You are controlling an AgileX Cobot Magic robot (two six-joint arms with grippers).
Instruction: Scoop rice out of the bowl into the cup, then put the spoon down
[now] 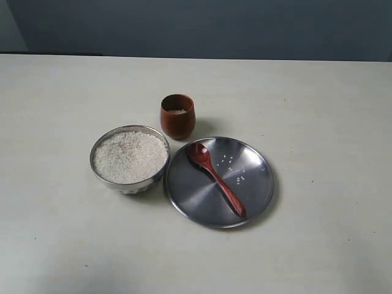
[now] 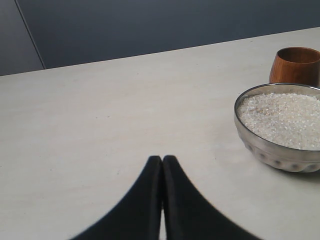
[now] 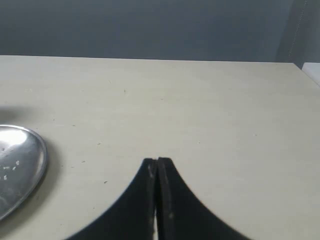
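A steel bowl (image 1: 99, 164) heaped with white rice (image 1: 130, 157) stands left of centre. Behind it is the reddish-brown cup (image 1: 177, 116) with a little rice inside. The wooden spoon (image 1: 215, 177) lies on the flat steel plate (image 1: 260, 190), its oval end toward the cup, with a few stray grains (image 1: 236, 171) beside it. Neither arm shows in the exterior view. My left gripper (image 2: 162, 159) is shut and empty over bare table, with the bowl (image 2: 270, 150) and the cup (image 2: 296, 65) off to one side. My right gripper (image 3: 157, 161) is shut and empty, apart from the plate's rim (image 3: 42, 155).
The pale table (image 1: 318, 98) stretches around the three dishes. A dark wall (image 1: 202, 27) runs along its far edge. The table's corner (image 3: 307, 67) shows in the right wrist view.
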